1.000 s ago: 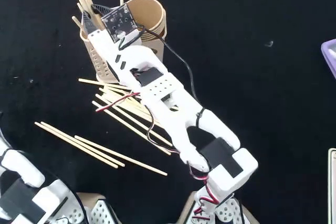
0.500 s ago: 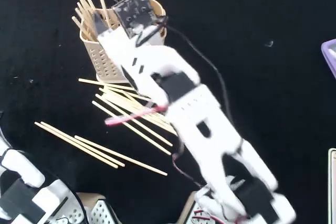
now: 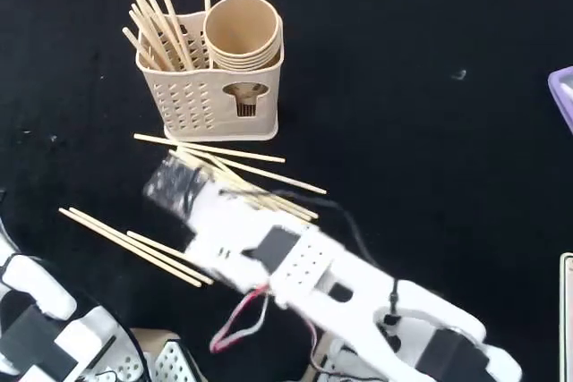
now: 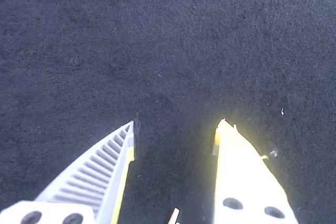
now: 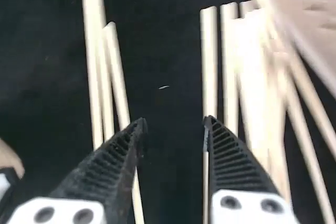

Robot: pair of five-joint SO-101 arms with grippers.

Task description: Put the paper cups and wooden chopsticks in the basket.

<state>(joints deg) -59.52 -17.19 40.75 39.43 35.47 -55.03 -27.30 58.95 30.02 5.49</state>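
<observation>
Right gripper (image 5: 173,124) hovered, jaws spread, over thin pale wooden chopsticks (image 5: 210,61); left gripper (image 4: 176,124) likewise spread. Centring 1 stick seemed wisest.

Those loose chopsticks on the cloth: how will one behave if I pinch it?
The loose chopsticks look thin, straight and stiff, so probably light but apt to pivot if pinched near an end. Several overlap on the black cloth, so the right tool may drag neighbours.

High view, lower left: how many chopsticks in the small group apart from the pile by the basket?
3. Two chopsticks lie side by side; the third lies just beside them, one end under the arm. More could be hidden under it.
</observation>
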